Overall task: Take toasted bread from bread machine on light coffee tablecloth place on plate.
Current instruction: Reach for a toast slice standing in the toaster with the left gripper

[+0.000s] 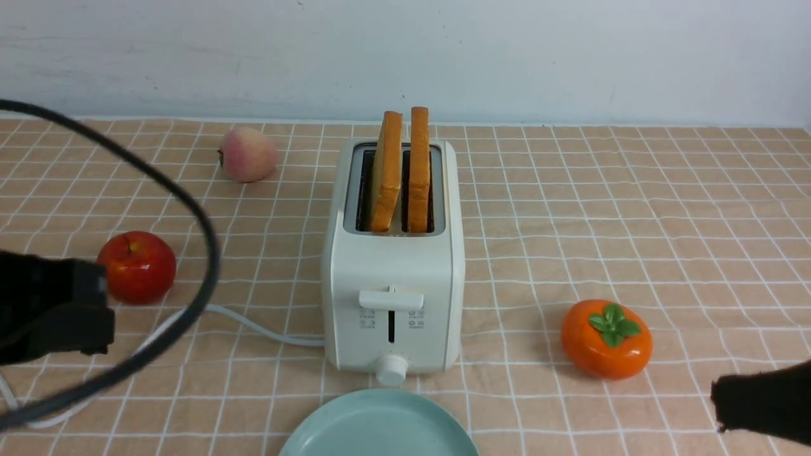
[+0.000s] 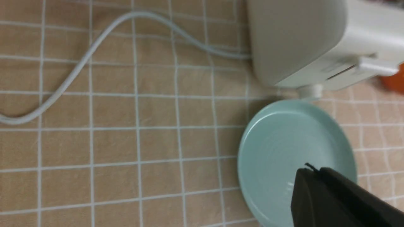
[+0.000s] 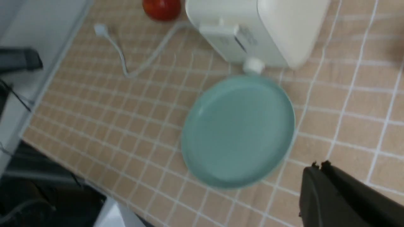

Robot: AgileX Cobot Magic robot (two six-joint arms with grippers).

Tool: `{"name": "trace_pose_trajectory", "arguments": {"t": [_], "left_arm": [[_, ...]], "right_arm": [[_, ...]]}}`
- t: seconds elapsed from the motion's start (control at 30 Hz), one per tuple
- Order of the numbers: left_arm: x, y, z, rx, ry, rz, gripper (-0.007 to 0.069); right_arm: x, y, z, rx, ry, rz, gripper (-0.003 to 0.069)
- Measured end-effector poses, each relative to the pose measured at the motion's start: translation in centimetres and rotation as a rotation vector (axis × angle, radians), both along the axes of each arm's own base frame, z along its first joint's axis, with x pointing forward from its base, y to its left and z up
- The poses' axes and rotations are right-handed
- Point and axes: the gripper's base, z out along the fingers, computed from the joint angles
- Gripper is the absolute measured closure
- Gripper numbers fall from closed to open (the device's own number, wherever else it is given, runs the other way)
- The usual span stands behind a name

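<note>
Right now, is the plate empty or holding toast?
Empty: the plate is bare; both toast slices stand in the toaster.

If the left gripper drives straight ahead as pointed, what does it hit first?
Probably the plate, right under the left gripper's tip; the bread machine stands beyond it. Depth is uncertain.

The bread machine [image 1: 393,278] is cream-white, the plate [image 1: 380,430] mint, the tablecloth [image 1: 633,209] peach with white gridlines.

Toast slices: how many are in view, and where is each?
2. The left slice stands in the left slot of the bread machine, the right slice in its right slot; none seems hidden.
</note>
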Motion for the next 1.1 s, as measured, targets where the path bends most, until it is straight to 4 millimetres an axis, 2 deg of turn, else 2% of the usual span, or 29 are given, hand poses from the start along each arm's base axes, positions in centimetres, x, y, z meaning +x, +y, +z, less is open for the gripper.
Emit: {"name": "trace_pose_trajectory", "arguments": {"t": [0.03,0.1,0.2,0.27,0.37,0.4,0.53,0.63,0.67,0.77,0.8,0.83,0.87,0.93,1.0,1.1], "left_arm": [[1.9,-0.6,-0.4,0.009,0.051,-0.033,0.0638],[3.9,-1.9,-0.6,0.007,0.085,-0.094,0.0638],[5.5,-4.5,-0.1,0.002,0.080,-0.195,0.0638],[6.8,-7.0,0.7,0.010,0.043,-0.275,0.0638],[8.1,-8.6,1.0,0.040,0.008,-0.316,0.0638],[9.5,-10.1,1.2,0.070,-0.044,-0.342,0.0638],[11.3,-11.8,1.1,0.078,-0.116,-0.352,0.0610],[13.3,-13.1,0.0,0.076,-0.151,-0.343,0.0499],[13.6,-13.2,-0.2,0.075,-0.154,-0.340,0.0473],[14.6,-13.6,-1.2,0.081,-0.161,-0.331,0.0318],[14.8,-13.7,-1.5,0.082,-0.158,-0.330,0.0296],[15.2,-13.9,-2.2,0.086,-0.148,-0.328,0.0204],[15.3,-13.9,-2.2,0.086,-0.148,-0.328,0.0195],[15.9,-14.2,-3.0,0.091,-0.148,-0.323,0.0102],[16.3,-14.2,-3.3,0.107,-0.165,-0.321,0.0063],[16.6,-14.1,-3.3,0.141,-0.203,-0.322,0.0074]], "right_arm": [[0.4,-0.1,-0.8,-0.029,0.024,0.016,0.0673],[0.5,-0.1,-1.7,-0.039,0.043,0.022,0.0673],[0.5,-0.1,-2.2,-0.039,0.054,0.020,0.0670],[0.4,-0.1,-2.7,-0.036,0.062,0.019,0.0668],[0.5,-0.1,-3.0,-0.035,0.065,0.013,0.0667],[0.5,-0.2,-3.4,-0.035,0.069,0.002,0.0666],[0.5,-0.2,-4.0,-0.032,0.077,-0.014,0.0663],[0.5,0.0,-4.1,0.013,0.085,-0.017,0.0660],[0.5,0.1,-4.0,0.023,0.080,-0.015,0.0659],[0.6,0.3,-3.7,0.051,0.058,0.001,0.0658],[0.6,0.3,-3.7,0.055,0.054,0.003,0.0658],[0.6,0.4,-3.5,0.074,0.044,0.008,0.0657],[0.6,0.4,-3.5,0.075,0.044,0.008,0.0657],[0.6,0.5,-3.4,0.093,0.038,0.011,0.0657],[0.6,0.6,-3.4,0.099,0.035,0.012,0.0655],[0.6,0.6,-3.3,0.099,0.033,0.013,0.0653]]}}
